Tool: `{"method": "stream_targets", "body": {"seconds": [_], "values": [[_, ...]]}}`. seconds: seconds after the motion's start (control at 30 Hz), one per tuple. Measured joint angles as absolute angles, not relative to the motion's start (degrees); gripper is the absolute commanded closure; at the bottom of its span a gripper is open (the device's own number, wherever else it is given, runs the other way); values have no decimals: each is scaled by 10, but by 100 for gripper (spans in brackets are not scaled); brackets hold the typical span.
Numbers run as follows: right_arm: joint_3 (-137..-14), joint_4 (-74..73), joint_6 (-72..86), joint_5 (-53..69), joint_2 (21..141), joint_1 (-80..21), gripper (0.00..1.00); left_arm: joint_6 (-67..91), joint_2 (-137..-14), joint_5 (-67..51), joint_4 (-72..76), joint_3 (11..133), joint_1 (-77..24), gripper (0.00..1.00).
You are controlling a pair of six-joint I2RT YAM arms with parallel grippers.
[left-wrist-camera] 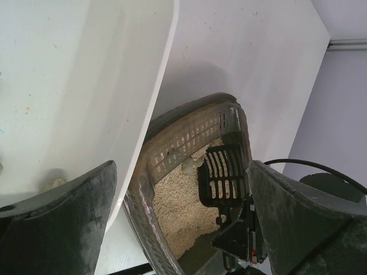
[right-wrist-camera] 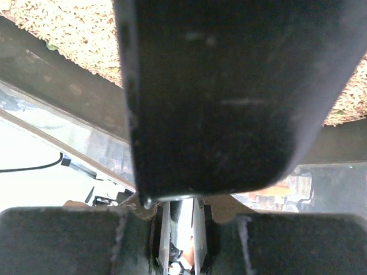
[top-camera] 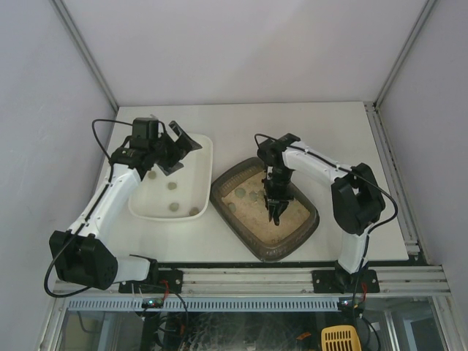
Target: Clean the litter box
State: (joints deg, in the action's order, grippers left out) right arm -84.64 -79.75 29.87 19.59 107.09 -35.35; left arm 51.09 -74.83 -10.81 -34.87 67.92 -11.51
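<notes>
The dark grey-brown litter box [top-camera: 243,235] with beige litter sits right of centre; pale clumps [top-camera: 240,193] lie in its far left part. My right gripper [top-camera: 273,191] is shut on the handle of a black slotted scoop [top-camera: 277,210], which reaches down into the litter. In the right wrist view the scoop handle [right-wrist-camera: 229,97] fills the frame between my shut fingers [right-wrist-camera: 86,240], with the litter [right-wrist-camera: 69,28] behind. My left gripper [top-camera: 175,150] is open and empty above the far end of the white tray [top-camera: 201,157]. The left wrist view shows the litter box [left-wrist-camera: 172,143], the scoop [left-wrist-camera: 225,175] and clumps [left-wrist-camera: 189,165].
The white tray [left-wrist-camera: 86,86] lies left of the litter box, nearly touching it, and holds several pale clumps [top-camera: 173,207]. White walls close the table at the back and sides. A metal rail [top-camera: 248,279] runs along the near edge.
</notes>
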Motion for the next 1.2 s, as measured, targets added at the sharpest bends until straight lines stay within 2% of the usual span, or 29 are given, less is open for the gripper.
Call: {"method": "stream_targets", "body": {"seconds": [0.67,1.2], "values": [[-812,-720,291,293,1072,-366,100,511,-748,-108,-348,679,-111,0],[-679,-656,300,333,894,-315,100,509,-748,-107,-342,673,-110,0]]}}
